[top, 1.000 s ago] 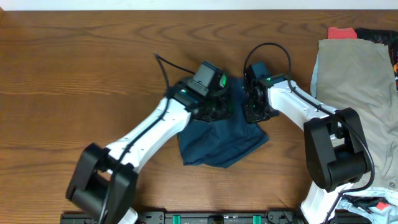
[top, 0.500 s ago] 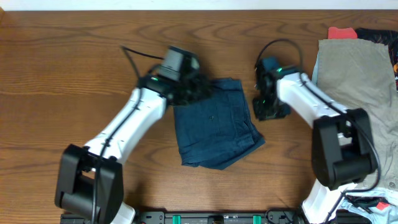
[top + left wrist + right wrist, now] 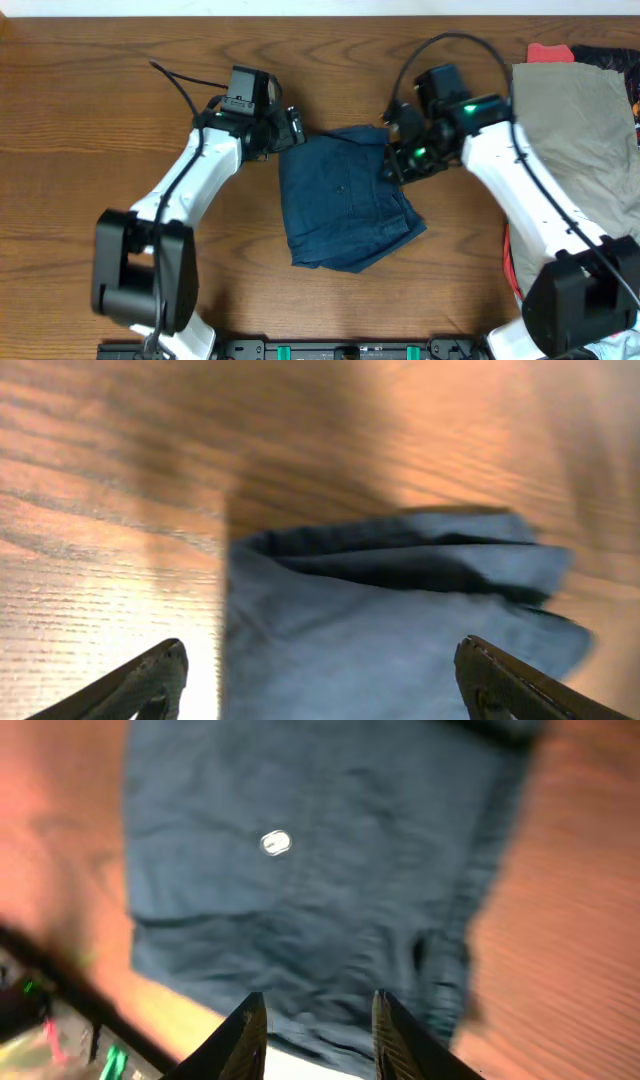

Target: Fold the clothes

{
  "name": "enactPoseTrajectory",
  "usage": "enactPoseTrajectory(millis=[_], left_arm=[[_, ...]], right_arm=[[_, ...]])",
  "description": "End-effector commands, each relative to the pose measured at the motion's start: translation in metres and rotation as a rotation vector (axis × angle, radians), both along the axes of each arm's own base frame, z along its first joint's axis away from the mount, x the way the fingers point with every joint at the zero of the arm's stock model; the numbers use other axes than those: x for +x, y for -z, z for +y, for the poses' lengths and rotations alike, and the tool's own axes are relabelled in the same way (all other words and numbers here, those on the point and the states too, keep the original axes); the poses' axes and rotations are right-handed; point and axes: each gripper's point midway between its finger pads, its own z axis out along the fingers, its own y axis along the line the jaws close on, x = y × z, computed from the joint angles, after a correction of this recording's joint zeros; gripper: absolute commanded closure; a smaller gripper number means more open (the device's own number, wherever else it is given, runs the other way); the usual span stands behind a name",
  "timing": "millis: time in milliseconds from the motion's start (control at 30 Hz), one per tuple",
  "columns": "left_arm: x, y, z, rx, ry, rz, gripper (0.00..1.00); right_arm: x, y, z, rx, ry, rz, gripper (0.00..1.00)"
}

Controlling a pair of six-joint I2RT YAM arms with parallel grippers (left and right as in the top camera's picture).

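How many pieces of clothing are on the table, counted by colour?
Navy blue shorts: 1
Khaki-grey garment: 1
Red garment: 1
Dark garment: 1
Light blue garment: 1
Total: 5 that can be told apart; more may lie hidden at the right edge.

Overhead looks down; both close wrist views share the shorts (image 3: 340,200).
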Motion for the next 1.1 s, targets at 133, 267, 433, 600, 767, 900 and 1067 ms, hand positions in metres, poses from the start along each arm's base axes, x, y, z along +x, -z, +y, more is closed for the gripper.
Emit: enactPoseTrajectory(millis=[133,267,433,600,767,900,1067], left_arm=[[0.000,0.044,0.001,0.017,0.020,0.094,0.12],[-0.007,0.059,-0.011,-0.048,0.052,0.148,0.12],[-0.015,0.079,-0.012,-0.049,0.056,0.210,0.56],[-0.012,0.078,-0.009,-0.051,0.047,0.201,0.94],[0.002,0.063,0.021,-0.057,-0.026,0.163,0.94],[0.019,0.045,0.077,-0.021,-0.160,0.101,0.94],[0.027,0.014,0.185,0.052,-0.413,0.011,0.94]], right_arm=[[-0.050,0.049,0.029,-0.029,-0.146,0.131,0.65],[-0.057,0.078,0.014,-0.155,-0.070,0.142,0.64],[-0.059,0.093,-0.002,-0.228,-0.016,0.145,0.64],[-0.050,0.094,-0.014,-0.266,0.021,0.127,0.64],[-0.038,0.084,-0.027,-0.283,0.105,0.115,0.64],[-0.023,0.063,-0.039,-0.254,0.161,0.066,0.62],[-0.011,0.038,-0.056,-0.219,0.231,0.003,0.60]])
